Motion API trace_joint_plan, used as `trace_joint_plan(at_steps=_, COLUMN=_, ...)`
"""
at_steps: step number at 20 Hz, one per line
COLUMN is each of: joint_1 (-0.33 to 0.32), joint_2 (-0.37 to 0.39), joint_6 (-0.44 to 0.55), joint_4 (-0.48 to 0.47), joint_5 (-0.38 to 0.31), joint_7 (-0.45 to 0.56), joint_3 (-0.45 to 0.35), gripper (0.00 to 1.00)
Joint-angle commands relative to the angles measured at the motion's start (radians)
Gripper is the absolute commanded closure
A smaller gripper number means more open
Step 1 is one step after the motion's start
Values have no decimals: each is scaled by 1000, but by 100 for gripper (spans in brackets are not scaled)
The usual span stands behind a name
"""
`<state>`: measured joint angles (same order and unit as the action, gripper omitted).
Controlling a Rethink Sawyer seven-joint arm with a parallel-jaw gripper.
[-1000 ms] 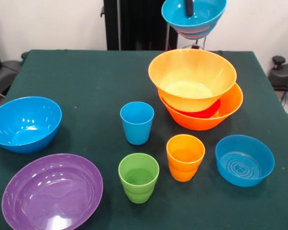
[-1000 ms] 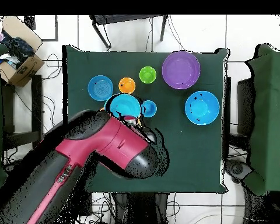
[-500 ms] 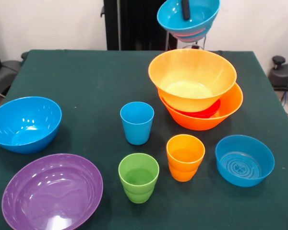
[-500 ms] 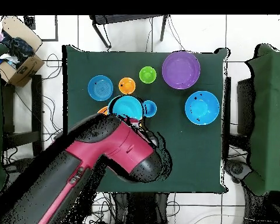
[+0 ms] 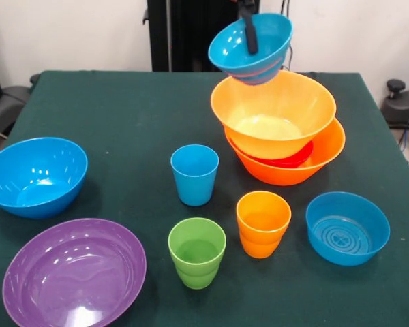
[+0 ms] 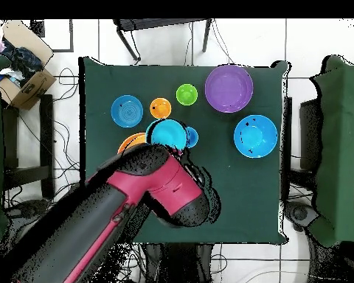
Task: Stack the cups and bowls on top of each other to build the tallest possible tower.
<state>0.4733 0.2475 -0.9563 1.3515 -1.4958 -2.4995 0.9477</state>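
Note:
My gripper is shut on the rim of a small blue bowl, one finger showing inside it. That bowl hangs tilted just above the far rim of the tower: an orange bowl on a red bowl in a lower orange bowl. In the overhead view the held bowl covers most of the tower and my arm hides much of the rest. The blue cup, green cup and orange cup stand upright on the cloth.
A large blue bowl and a wide purple bowl sit at the left. Another small blue bowl sits at the right. A cardboard box lies off the table.
The gripper has carried the small blue bowl down and leftward in the front view, from high above the tower to just over its rim. Everything on the table stayed put.

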Motion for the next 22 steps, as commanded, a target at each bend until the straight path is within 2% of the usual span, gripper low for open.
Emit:
trace_joint_plan(at_steps=1, joint_1=-25, joint_2=-81, joint_6=145, joint_4=55, joint_5=78, joint_7=163, joint_3=-218, gripper=100)
trace_joint_plan(at_steps=7, joint_1=-39, joint_2=-89, joint_6=166, joint_4=58, joint_5=117, joint_7=205, joint_3=-236, gripper=100)
trace_joint_plan(at_steps=13, joint_1=-36, joint_2=-86, joint_6=163, joint_4=72, joint_5=144, joint_7=192, joint_3=-249, gripper=100)
trace_joint_plan(at_steps=17, joint_1=-22, joint_2=-97, joint_6=170, joint_4=79, joint_5=146, joint_7=157, joint_3=-244, gripper=100)
trace_joint_plan(at_steps=22, joint_1=-4, joint_2=-109, joint_6=161, joint_4=83, joint_5=115, joint_7=98, joint_3=-230, gripper=100)
